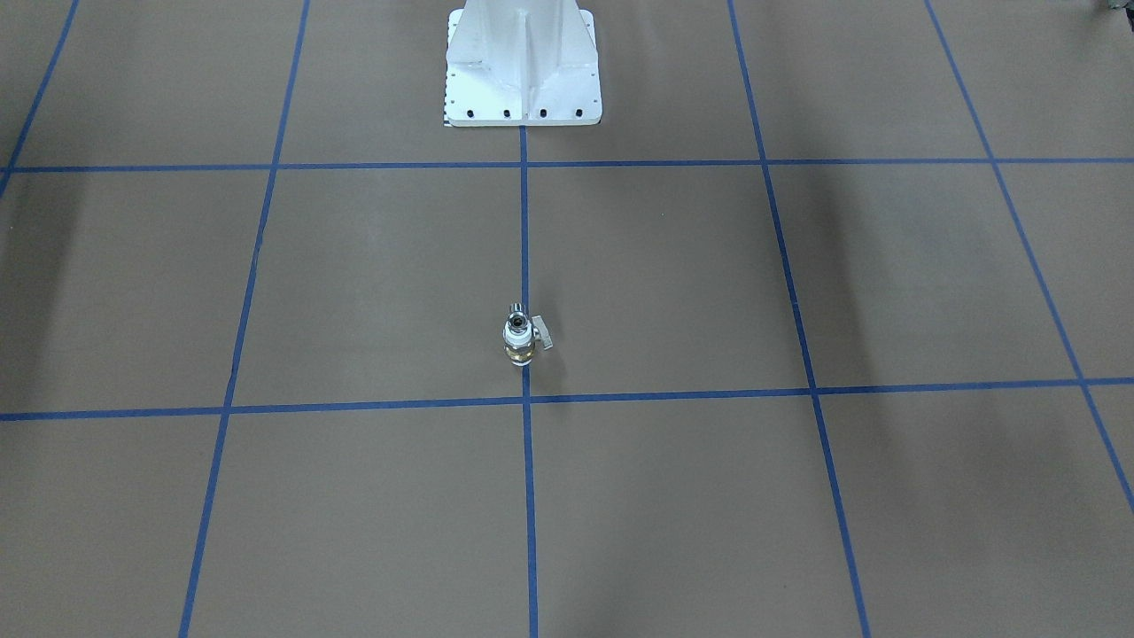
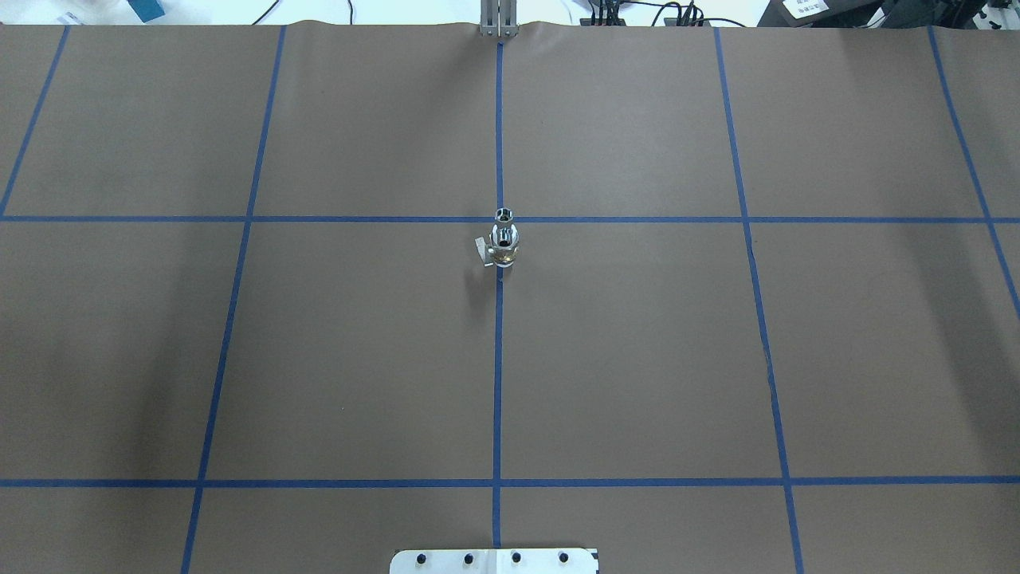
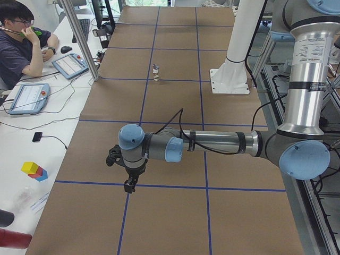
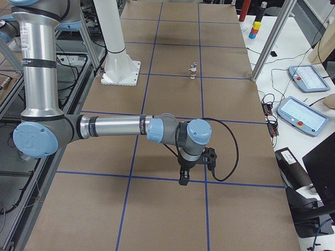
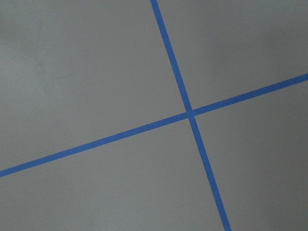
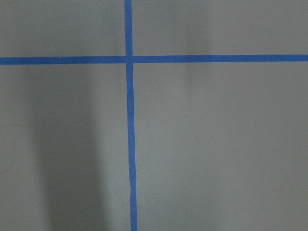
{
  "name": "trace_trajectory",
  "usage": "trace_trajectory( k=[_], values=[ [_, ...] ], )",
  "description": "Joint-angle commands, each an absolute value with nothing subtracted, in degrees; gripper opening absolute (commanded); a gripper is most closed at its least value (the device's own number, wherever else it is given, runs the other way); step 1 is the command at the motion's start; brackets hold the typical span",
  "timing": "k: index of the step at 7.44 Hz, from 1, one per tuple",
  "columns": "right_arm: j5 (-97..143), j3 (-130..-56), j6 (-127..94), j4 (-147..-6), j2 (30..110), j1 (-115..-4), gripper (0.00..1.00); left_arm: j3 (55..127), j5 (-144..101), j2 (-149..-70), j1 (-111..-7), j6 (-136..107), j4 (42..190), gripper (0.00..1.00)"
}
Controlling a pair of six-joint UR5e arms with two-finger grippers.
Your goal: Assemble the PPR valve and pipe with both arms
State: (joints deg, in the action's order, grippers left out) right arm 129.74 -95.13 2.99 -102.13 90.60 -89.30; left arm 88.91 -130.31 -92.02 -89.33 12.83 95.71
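Note:
The PPR valve (image 1: 521,346), with a brass middle, a white collar and a grey side lever, stands upright on the centre blue line. The silvery pipe (image 1: 516,316) sits on its top end, dark bore up. The pair also shows in the overhead view (image 2: 504,243) and, small, in the side views (image 3: 155,73) (image 4: 193,70). My left gripper (image 3: 129,186) hangs high over the paper far from them, in the exterior left view only. My right gripper (image 4: 182,180) does the same at the other end. I cannot tell whether either is open or shut. Both wrist views show only paper and tape.
The white bolted pedestal (image 1: 523,80) stands at the robot's side of the table (image 2: 494,560). Brown paper with blue tape lines covers the table. An operator (image 3: 21,42), tablets (image 3: 29,95) (image 4: 301,115) and metal posts (image 3: 79,37) are along the far edge.

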Motion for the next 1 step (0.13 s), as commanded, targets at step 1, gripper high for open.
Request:
trace_trajectory(
  k=[1],
  values=[
    [129.73,-95.01,3.08,-102.13,90.62,-89.3,0.99,88.86,-130.34,-92.02,-89.3,12.83,95.71,1.0]
  ],
)
